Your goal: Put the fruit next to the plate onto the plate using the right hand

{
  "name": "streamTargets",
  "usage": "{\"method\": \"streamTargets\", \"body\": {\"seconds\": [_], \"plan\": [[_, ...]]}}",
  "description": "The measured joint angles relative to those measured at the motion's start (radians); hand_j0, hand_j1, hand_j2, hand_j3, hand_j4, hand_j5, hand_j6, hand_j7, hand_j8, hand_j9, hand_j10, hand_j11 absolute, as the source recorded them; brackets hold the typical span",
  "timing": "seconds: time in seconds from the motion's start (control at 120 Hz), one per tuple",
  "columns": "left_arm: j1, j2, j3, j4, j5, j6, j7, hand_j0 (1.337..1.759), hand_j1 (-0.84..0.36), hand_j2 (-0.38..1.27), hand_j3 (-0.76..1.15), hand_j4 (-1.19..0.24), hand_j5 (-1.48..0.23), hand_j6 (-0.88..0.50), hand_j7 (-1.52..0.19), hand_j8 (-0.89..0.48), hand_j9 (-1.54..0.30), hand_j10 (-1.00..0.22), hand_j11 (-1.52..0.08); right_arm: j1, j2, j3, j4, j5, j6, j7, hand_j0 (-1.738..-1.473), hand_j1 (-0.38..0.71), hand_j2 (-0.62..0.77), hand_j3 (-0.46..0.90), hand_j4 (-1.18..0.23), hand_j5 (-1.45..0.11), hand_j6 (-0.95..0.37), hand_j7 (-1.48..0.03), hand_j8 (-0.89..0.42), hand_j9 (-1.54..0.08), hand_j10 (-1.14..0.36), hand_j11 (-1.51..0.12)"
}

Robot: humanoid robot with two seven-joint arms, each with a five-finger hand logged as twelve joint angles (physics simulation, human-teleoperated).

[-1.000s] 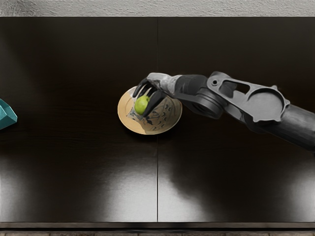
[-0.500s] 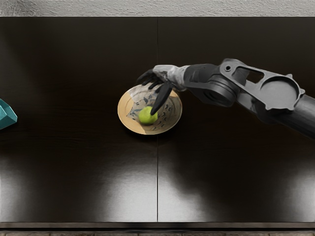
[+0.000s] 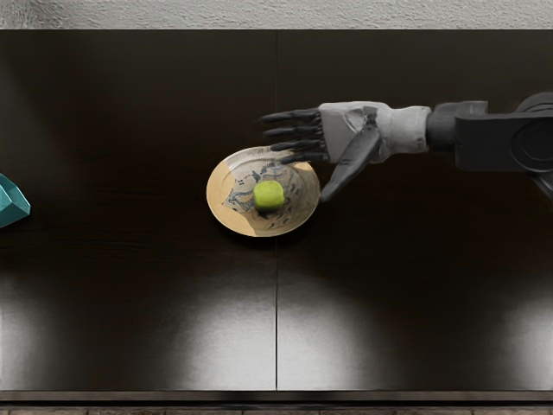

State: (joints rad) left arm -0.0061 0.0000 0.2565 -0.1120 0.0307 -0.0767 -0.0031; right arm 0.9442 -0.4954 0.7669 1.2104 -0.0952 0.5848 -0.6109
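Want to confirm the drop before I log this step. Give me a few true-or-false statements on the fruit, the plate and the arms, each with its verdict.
1. The green fruit lies on the plate. True.
2. The right hand is shut on the fruit. False: its fingers are spread and hold nothing, and the hand is over the plate's far right rim.
3. The plate stands at the right edge of the table. False: it sits near the table's middle.
4. A teal object shows at the picture's left edge. True.
5. The left arm reaches over the plate. False: the left arm is not in view.
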Motion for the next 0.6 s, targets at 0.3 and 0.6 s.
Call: {"method": "streamTargets", "body": {"seconds": [0.3, 0.6], "plan": [[0.0, 0.0, 0.0, 0.0, 0.0, 0.0, 0.0, 1.658, 0.06, 0.05, 0.0, -0.25, -0.32, -0.25, -0.32, -0.25, -0.32, -0.25, -0.32, -0.089, -0.158, 0.009, -0.005, 0.209, 0.025, 0.0, -1.658, -0.3, -0.01, 0.0, -0.04, -0.05, -0.04, -0.05, -0.04, -0.05, -0.04, -0.05], [0.0, 0.0, 0.0, 0.0, 0.0, 0.0, 0.0, 1.658, 0.06, 0.05, 0.0, -0.25, -0.32, -0.25, -0.32, -0.25, -0.32, -0.25, -0.32, -0.167, -0.301, 0.003, 0.001, 0.349, 0.026, 0.0, -1.658, -0.3, -0.01, 0.0, -0.04, -0.05, -0.04, -0.05, -0.04, -0.05, -0.04, -0.05]]}}
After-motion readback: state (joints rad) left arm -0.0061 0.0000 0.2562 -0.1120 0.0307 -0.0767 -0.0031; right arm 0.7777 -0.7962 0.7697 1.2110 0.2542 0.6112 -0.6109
